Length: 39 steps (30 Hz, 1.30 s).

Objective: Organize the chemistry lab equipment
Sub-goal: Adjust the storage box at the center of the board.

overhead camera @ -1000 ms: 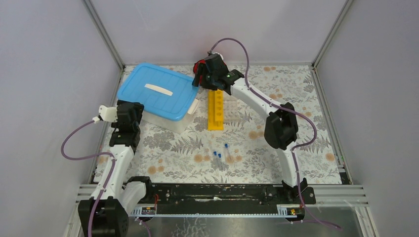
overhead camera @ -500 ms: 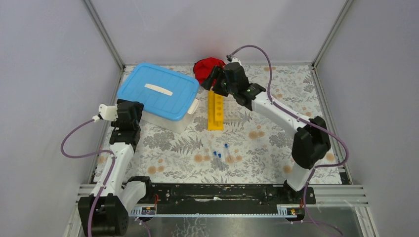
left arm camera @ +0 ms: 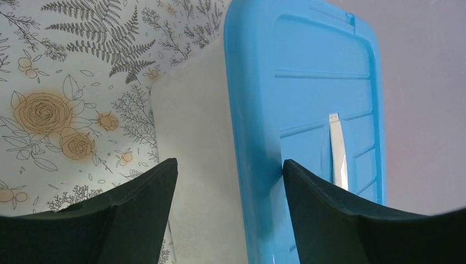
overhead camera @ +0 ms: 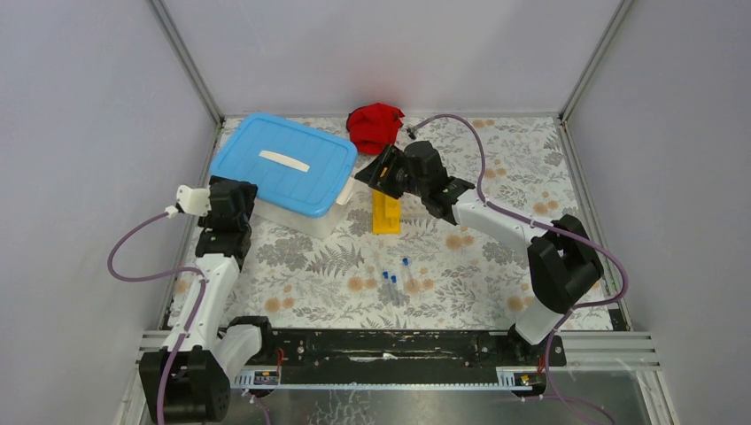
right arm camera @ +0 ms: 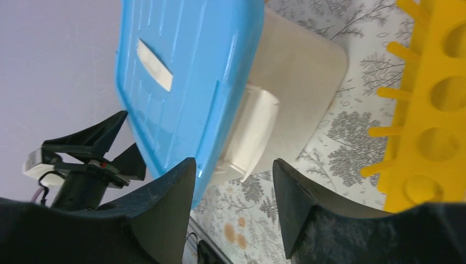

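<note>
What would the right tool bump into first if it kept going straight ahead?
Probably the white clip on the blue-lidded tub, straight ahead of the right tool; depth is unclear.

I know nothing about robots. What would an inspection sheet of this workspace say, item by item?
Surface: table, floral-patterned cover.
Job's things: white blue-lidded tub at the far left, lid on; yellow holed rack beside it, partly under the right arm; small blue-capped tubes lying loose mid-table.
Clutter: red crumpled thing at the far edge.
Grippers: left gripper open, pointing at the tub's lid rim; right gripper open, facing the tub's white latch, holding nothing.
Cables: purple cable looping off each arm.
Surroundings: plain grey walls on three sides.
</note>
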Each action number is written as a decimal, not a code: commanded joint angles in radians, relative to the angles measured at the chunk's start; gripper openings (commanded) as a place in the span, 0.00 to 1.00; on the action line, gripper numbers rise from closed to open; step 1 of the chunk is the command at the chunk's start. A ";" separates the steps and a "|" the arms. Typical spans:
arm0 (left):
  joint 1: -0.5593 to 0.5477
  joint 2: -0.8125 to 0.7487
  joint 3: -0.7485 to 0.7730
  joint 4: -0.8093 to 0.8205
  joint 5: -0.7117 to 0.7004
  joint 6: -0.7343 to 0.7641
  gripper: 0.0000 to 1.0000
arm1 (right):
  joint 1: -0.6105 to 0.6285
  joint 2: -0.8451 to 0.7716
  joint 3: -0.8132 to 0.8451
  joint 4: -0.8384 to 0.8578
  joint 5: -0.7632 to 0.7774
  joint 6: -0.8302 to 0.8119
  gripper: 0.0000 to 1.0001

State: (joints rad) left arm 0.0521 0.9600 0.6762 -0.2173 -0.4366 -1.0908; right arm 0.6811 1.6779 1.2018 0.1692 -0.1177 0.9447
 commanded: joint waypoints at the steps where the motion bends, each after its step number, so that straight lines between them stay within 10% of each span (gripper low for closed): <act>1: 0.001 -0.019 0.049 -0.039 -0.031 0.018 0.78 | 0.017 -0.061 0.007 0.096 -0.012 0.035 0.57; 8: 0.001 -0.042 0.083 -0.058 -0.034 0.027 0.81 | 0.034 -0.052 0.012 0.093 -0.011 0.056 0.33; 22: 0.056 -0.013 0.170 -0.089 -0.098 0.056 0.87 | 0.064 0.011 0.033 0.128 -0.005 0.095 0.48; 39: 0.246 0.046 0.121 -0.005 -0.038 0.051 0.88 | 0.071 0.099 0.096 0.156 -0.027 0.111 0.29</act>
State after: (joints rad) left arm 0.2604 0.9905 0.8169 -0.2909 -0.4774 -1.0435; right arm 0.7399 1.7695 1.2377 0.2733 -0.1261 1.0496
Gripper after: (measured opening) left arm 0.880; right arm 0.307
